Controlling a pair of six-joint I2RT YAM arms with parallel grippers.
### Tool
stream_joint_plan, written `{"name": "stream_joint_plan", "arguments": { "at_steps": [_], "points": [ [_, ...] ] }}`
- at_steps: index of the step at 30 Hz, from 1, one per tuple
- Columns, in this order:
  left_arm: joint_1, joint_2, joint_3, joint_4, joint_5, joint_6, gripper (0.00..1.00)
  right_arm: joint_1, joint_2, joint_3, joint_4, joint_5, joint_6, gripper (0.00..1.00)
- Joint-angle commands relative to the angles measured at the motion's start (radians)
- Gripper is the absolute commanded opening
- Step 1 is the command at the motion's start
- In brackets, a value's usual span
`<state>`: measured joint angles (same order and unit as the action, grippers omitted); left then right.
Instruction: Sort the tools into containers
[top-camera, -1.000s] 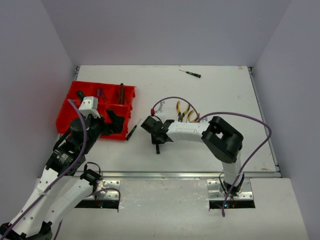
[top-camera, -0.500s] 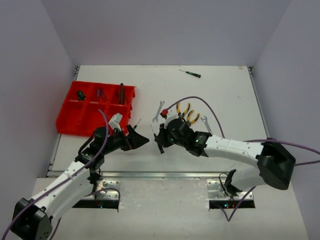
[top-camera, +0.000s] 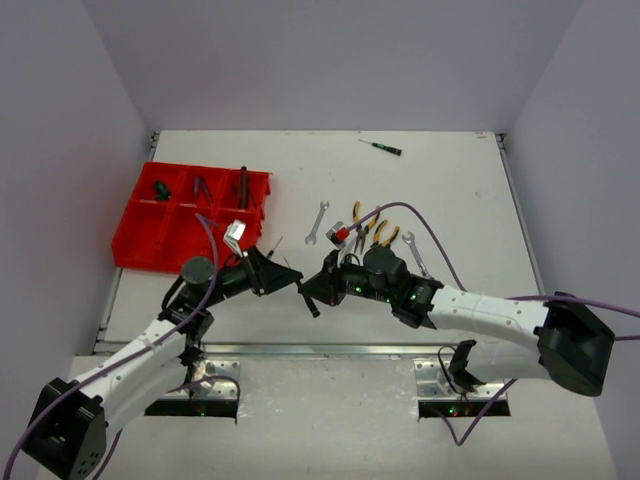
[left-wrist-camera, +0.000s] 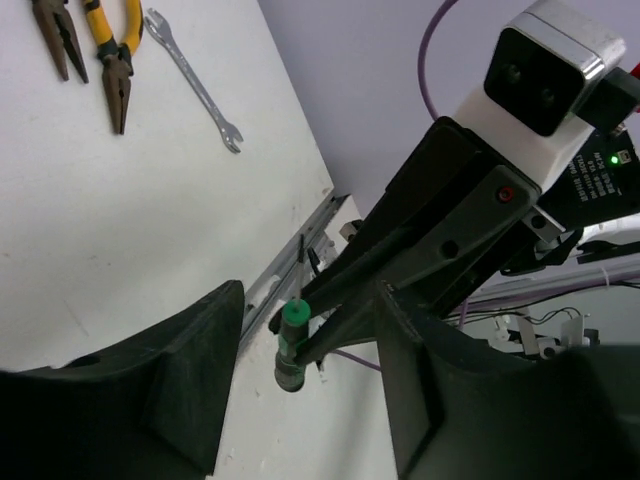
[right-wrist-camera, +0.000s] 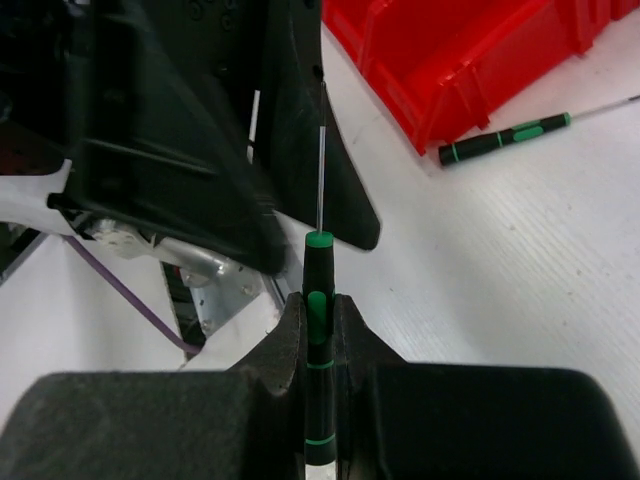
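My right gripper (right-wrist-camera: 320, 305) is shut on a black screwdriver with green bands (right-wrist-camera: 319, 270), held off the table near its front edge. Its thin shaft points toward my left gripper (top-camera: 290, 283), which faces the right gripper (top-camera: 315, 290) closely. In the left wrist view the screwdriver (left-wrist-camera: 291, 340) shows between my left jaws, which stand apart and open, not touching it. The red tray (top-camera: 150, 245) lies at the left with three tools in its back compartments. A second green-black screwdriver (right-wrist-camera: 500, 135) lies beside the tray (right-wrist-camera: 470, 60).
Two silver wrenches (top-camera: 317, 222) (top-camera: 415, 252) and yellow-handled pliers (top-camera: 357, 218) (top-camera: 385, 232) lie mid-table behind the right arm. A small screwdriver (top-camera: 381, 147) lies at the far edge. The pliers (left-wrist-camera: 110, 60) and a wrench (left-wrist-camera: 190, 80) also show in the left wrist view.
The left gripper swung from over the tray to the table's front centre. The right arm carried the screwdriver toward the near edge, meeting it.
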<state>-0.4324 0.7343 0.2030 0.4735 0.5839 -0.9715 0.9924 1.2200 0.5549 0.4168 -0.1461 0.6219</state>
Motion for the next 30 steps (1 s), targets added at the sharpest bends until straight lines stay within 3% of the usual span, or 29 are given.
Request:
{"name": "stream_joint_plan", "arguments": {
  "at_steps": [1, 3, 5, 6, 9, 11, 14, 17, 20, 23, 27, 30],
  "points": [
    [0.001, 0.027, 0.031, 0.038, 0.002, 0.022, 0.35, 0.007, 0.017, -0.010, 0.170, -0.074, 0.039, 0.00],
    [0.000, 0.036, 0.030, 0.042, 0.006, 0.021, 0.24, 0.008, 0.025, -0.007, 0.180, -0.076, 0.047, 0.00],
    [0.000, 0.049, 0.039, 0.041, 0.012, 0.029, 0.03, 0.006, 0.033, -0.003, 0.187, -0.078, 0.048, 0.00],
    [0.000, 0.050, 0.046, 0.035, 0.013, 0.035, 0.00, 0.006, 0.033, -0.004, 0.193, -0.079, 0.050, 0.00],
    [0.000, 0.056, 0.082, -0.047, -0.015, 0.072, 0.00, 0.006, 0.038, -0.005, 0.201, -0.066, 0.051, 0.04],
    [0.000, 0.057, 0.149, -0.212, -0.115, 0.144, 0.00, 0.006, 0.035, -0.006, 0.177, -0.032, 0.050, 0.21],
    [0.001, 0.076, 0.295, -0.547, -0.490, 0.264, 0.00, 0.006, 0.019, -0.006, 0.100, 0.046, 0.048, 0.53],
    [0.006, 0.110, 0.376, -0.738, -0.809, 0.289, 0.00, 0.005, 0.000, -0.001, -0.024, 0.130, 0.043, 0.60],
    [0.014, 0.192, 0.465, -0.824, -1.064, 0.287, 0.00, 0.006, -0.055, -0.023, -0.092, 0.209, 0.035, 0.65],
    [0.069, 0.257, 0.540, -0.854, -1.166, 0.297, 0.00, 0.005, -0.119, -0.055, -0.131, 0.243, 0.025, 0.82],
    [0.209, 0.361, 0.594, -0.835, -1.187, 0.347, 0.00, 0.005, -0.187, -0.075, -0.213, 0.282, 0.009, 0.84],
    [0.255, 0.413, 0.614, -0.791, -1.198, 0.369, 0.00, 0.005, -0.229, -0.108, -0.237, 0.310, -0.003, 0.85]
  ]
}}
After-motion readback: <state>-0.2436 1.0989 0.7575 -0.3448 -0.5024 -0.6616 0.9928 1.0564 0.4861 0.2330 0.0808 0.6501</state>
